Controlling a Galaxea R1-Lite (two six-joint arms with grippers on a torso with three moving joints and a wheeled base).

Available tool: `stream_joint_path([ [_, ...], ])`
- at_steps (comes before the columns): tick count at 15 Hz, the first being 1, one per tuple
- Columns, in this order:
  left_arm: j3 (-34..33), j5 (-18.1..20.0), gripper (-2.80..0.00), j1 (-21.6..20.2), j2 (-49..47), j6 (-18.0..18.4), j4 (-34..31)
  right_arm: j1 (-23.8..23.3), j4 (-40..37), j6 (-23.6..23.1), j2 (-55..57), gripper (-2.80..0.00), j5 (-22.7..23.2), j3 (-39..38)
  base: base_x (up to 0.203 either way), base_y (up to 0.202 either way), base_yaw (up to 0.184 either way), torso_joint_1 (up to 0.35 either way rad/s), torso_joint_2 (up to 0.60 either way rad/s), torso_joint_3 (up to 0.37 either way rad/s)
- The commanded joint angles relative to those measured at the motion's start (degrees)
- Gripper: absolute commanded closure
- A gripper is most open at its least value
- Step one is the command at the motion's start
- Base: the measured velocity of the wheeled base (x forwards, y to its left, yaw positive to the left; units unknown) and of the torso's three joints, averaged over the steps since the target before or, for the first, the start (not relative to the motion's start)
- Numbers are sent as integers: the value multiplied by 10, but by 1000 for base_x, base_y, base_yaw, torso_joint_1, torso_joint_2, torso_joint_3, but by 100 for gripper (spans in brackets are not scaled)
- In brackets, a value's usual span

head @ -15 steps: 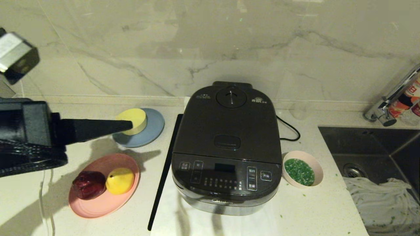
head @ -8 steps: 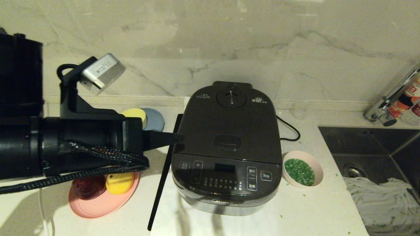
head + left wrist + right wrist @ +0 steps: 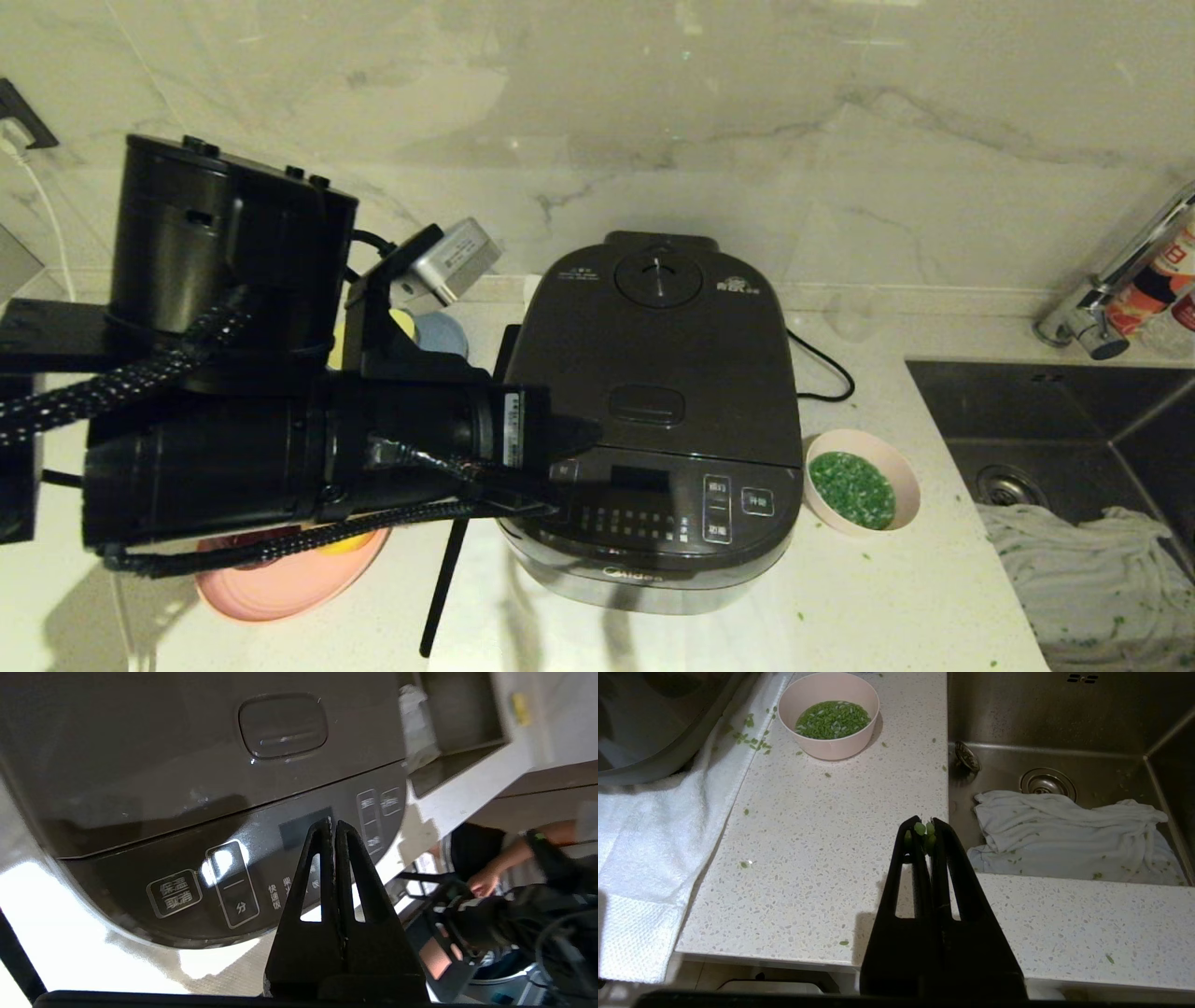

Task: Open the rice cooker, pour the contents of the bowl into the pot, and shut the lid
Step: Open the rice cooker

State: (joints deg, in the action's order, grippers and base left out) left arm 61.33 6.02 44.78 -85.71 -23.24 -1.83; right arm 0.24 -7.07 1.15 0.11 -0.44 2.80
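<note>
Rice cooker (image 3: 653, 411) on white towel on surface (image 3: 896, 597), lid (image 3: 658, 345) down, left end effector (image 3: 332, 826) clenched empty over front button panel (image 3: 644, 499), pink bowl (image 3: 861, 482) of green bits (image 3: 851, 489) just right of cooker, right end effector (image 3: 924, 828) clenched, parked above surface edge.

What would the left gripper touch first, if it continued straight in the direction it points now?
Probably the rice cooker: the left gripper, fingers shut, points at its front control panel, near the small display, below the lid's release button. Depth is unclear.

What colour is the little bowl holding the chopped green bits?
Pale pink, the bowl shows best in the right wrist view, beside the cooker.
</note>
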Motion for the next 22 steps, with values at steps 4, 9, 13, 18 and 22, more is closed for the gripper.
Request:
stream_joint_path([
  [4, -6, -42, 0, 30, -47, -1, 18, 0, 0, 0, 0, 0, 0, 0, 0, 0, 0, 0, 0, 0],
  [9, -16, -46, 0, 30, -55, -4, 26, 0, 0, 0, 0, 0, 0, 0, 0, 0, 0, 0, 0, 0],
  [13, -19, -69, 0, 29, -68, -4, 51, 0, 0, 0, 0, 0, 0, 0, 0, 0, 0, 0, 0, 0],
  [18, -3, -66, 0, 29, -78, -8, 100, 0, 0, 0, 0, 0, 0, 0, 0, 0, 0, 0, 0, 0],
  [22, 8, -70, 0, 24, -111, -7, 129, 0, 0, 0, 0, 0, 0, 0, 0, 0, 0, 0, 0, 0],
])
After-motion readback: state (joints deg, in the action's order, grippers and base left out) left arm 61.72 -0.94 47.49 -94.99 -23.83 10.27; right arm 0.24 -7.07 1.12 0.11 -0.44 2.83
